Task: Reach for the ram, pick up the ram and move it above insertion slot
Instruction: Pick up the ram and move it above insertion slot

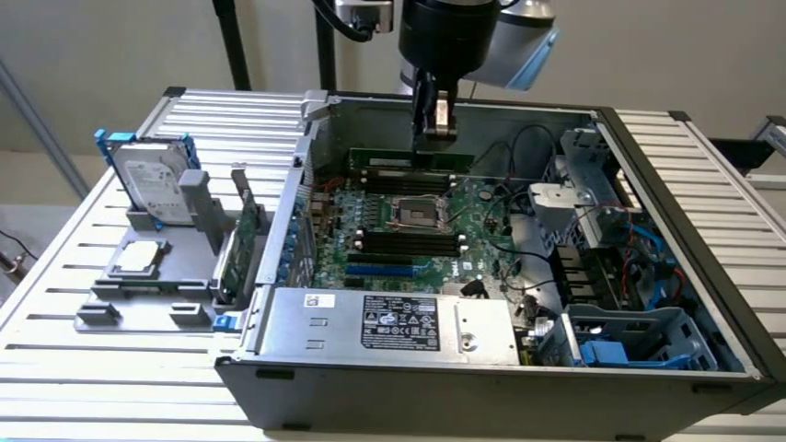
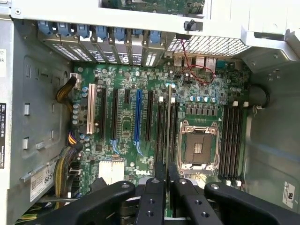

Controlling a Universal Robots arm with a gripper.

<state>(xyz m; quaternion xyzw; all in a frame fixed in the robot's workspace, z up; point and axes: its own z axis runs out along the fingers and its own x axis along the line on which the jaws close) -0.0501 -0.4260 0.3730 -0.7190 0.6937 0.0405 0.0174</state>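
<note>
- Gripper [image 1: 433, 138] closed on the ram [image 1: 411, 161], pinching it at the middle of its top edge, fingers [image 2: 154, 197] pressed together in the wrist view.
- Ram lifted clear, hanging level and on edge inside the open case [image 1: 687, 276], over the far bank of black slots [image 1: 406, 180] beyond the CPU socket [image 1: 411, 214].
- Seen edge-on from the wrist as a thin pale strip [image 2: 167, 122], running parallel to the slot [image 2: 161, 126] just beside the socket [image 2: 199, 145]; whether exactly over one slot, cannot tell.
- Not seated: a clear gap shows between the stick and the board in the exterior view.
- Handling, as a judgement: light, thin, stiff along its length, but brittle under twist or side load.
- Best held where gripped now, mid-length on the bare upper edge, flat faces between the pads, clear of the contact edge below.
- Smooth faces likely to slip or tilt under a weak pinch, so a firm, centred hold matters.
</note>
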